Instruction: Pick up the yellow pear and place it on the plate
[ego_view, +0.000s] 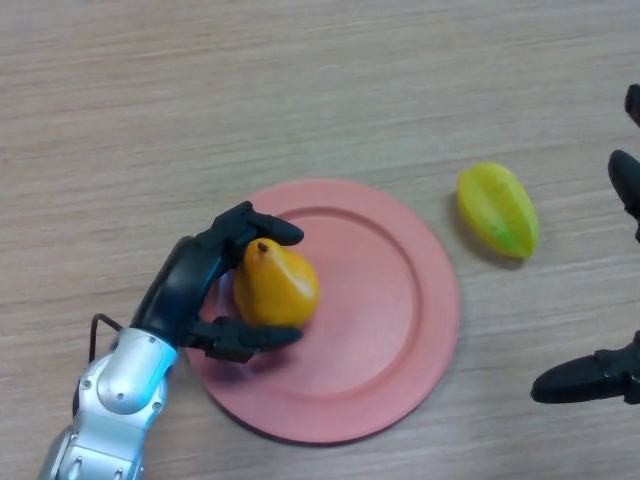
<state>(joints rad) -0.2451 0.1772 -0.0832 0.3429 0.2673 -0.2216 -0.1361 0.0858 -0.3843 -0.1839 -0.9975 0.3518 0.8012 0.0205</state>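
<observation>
Wooden table (300, 80) bears pink plate (400, 330); left hand (195, 285) clasps yellow pear (275, 287) over it.

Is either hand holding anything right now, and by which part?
The left hand holds the yellow pear over the plate, fingers curled round its body. The right hand holds nothing.

1. Pear (276, 287) over left part of plate (400, 330), within left hand (205, 285).
2. Starfruit (497, 209) on table (300, 90), just right of plate.
3. Right hand (590, 380) at right edge.
</observation>
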